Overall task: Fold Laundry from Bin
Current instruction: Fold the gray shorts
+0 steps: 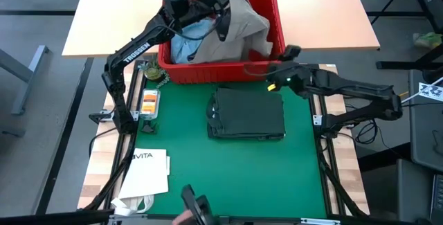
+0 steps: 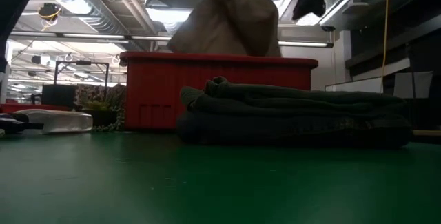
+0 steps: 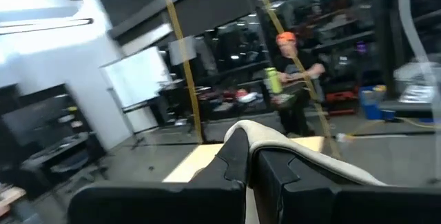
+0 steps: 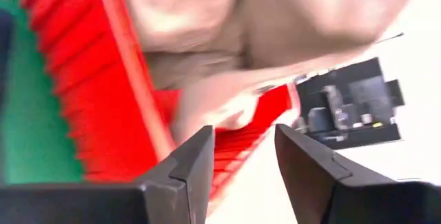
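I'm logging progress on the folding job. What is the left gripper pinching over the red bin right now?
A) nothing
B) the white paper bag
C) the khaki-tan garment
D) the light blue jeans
C: the left gripper is shut on the khaki-tan garment, which drapes up out of the red bin; tan cloth also shows between its fingers in the left wrist view.

khaki-tan garment (image 2: 227, 18) top cut off in low view, bin (image 4: 103, 79) blurred in right wrist view, folded stack's (image 1: 248, 113) lower layers hidden
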`<state>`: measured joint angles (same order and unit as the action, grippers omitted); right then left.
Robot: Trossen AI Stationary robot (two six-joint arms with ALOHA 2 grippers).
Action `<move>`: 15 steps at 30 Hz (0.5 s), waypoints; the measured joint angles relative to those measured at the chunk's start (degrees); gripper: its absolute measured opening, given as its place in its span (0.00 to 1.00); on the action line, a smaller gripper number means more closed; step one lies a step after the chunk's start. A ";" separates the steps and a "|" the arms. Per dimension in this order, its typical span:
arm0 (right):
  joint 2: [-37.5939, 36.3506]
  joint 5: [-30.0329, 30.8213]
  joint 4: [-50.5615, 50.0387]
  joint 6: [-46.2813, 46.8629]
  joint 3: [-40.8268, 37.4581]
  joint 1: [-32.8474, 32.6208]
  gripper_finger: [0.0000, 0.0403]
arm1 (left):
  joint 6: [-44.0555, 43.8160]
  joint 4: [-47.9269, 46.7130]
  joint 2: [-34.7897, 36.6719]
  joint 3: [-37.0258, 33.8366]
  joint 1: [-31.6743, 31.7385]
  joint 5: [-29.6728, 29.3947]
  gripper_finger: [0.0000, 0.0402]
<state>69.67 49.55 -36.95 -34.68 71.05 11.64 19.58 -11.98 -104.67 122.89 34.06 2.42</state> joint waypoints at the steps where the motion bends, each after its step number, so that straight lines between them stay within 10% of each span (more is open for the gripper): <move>1: -0.19 0.41 -0.09 -1.24 1.04 0.00 0.39 | -0.02 -0.43 -0.01 0.00 -0.45 0.80 0.00; 15: -1.12 -0.08 -0.01 -5.69 11.95 0.00 0.39 | 0.03 -0.16 0.24 0.00 -6.29 2.68 0.00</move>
<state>68.55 49.46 -36.96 -40.37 83.00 11.64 19.62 -12.14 -104.43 122.89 27.77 5.10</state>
